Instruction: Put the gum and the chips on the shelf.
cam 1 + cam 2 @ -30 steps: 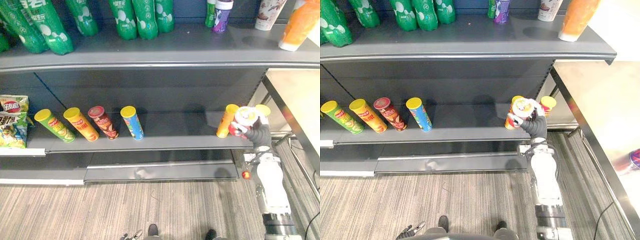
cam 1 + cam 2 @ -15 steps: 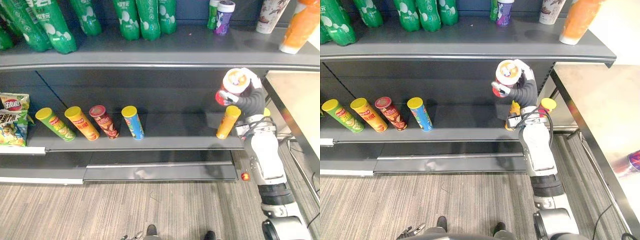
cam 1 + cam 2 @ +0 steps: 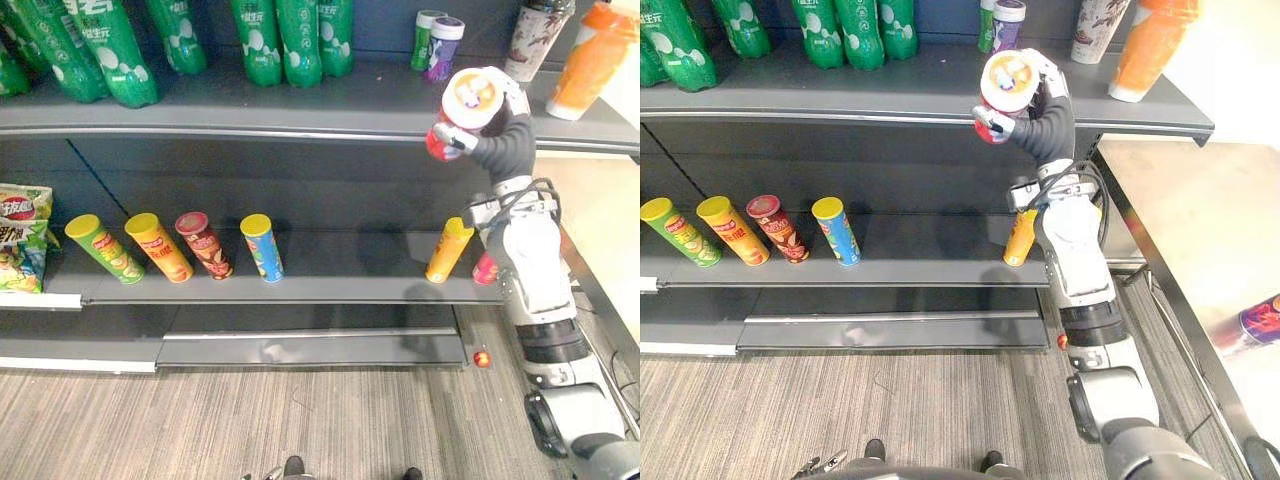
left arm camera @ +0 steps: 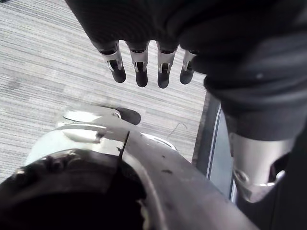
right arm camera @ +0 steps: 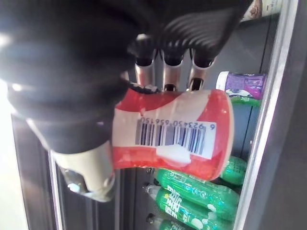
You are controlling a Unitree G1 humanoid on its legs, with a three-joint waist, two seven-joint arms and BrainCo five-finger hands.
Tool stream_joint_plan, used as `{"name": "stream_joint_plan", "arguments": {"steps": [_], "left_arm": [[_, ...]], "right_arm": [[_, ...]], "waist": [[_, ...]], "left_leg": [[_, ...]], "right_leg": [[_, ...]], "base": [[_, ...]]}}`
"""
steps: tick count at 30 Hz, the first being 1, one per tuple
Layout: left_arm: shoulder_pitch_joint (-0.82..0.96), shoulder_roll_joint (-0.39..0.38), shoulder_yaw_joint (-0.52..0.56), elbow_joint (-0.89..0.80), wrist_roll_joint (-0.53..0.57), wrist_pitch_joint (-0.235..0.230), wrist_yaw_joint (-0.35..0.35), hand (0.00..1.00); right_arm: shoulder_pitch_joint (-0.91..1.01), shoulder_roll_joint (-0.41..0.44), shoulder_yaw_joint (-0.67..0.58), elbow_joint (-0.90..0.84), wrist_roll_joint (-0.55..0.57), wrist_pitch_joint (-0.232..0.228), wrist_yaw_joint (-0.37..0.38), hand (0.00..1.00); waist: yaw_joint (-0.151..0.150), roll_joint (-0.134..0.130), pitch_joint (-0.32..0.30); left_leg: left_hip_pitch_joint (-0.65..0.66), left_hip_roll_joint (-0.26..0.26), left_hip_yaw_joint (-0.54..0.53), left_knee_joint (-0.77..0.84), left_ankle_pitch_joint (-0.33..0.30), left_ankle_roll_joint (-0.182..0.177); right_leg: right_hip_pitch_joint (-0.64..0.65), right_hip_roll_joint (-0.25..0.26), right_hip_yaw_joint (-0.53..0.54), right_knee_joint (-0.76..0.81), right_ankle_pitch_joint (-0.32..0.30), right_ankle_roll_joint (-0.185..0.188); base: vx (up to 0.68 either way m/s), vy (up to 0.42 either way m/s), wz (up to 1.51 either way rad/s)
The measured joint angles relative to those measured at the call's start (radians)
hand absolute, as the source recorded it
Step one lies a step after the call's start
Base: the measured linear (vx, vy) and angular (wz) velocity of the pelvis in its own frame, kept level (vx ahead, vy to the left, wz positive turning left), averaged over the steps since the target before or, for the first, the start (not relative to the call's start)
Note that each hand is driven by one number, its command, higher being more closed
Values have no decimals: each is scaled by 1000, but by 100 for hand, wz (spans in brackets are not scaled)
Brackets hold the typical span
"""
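Clutching the red-and-white gum tub [image 3: 465,100] in the right hand [image 3: 503,142], fingers and thumb curling round its body, lid facing the head camera, level with the front edge of the upper shelf [image 3: 250,105], near two small tubs [image 3: 444,45] standing there. Dangling the left hand [image 4: 139,64] over the carpet [image 4: 43,62], fingers straight, gripping nothing. Showing chip cans [image 3: 160,247] leaning along the lower shelf [image 3: 330,277].

barcode [image 5: 175,137] with printed digits on red-and-white can [image 5: 139,160], other labels unreadable
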Motion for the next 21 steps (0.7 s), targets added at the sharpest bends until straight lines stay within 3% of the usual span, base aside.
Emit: {"name": "stream_joint_plan", "arguments": {"steps": [5, 10, 21], "left_arm": [[0, 3, -5, 0, -1, 0, -1, 0], [-2, 4, -12, -2, -23, 0, -1, 0], [-5, 8, -30, -2, -80, 0, 0, 0]], "right_arm": [[-105, -47, 26, 109, 25, 17, -2, 100], [-264, -76, 30, 330, 61, 60, -5, 100], [-482, -81, 37, 617, 76, 110, -4, 100]], "waist": [[8, -4, -3], [18, -7, -4], [23, -10, -2]], "left_leg": [[0, 3, 0, 0, 1, -2], [-12, 3, -3, 0, 3, -3], [-16, 5, -3, 0, 7, -3]], "right_leg": [[-1, 4, 1, 0, 0, -1], [-12, 4, -2, -1, 2, -4], [-18, 7, -3, -4, 5, -5]], "base": [[0, 0, 0], [0, 0, 0], [10, -1, 0]]}}
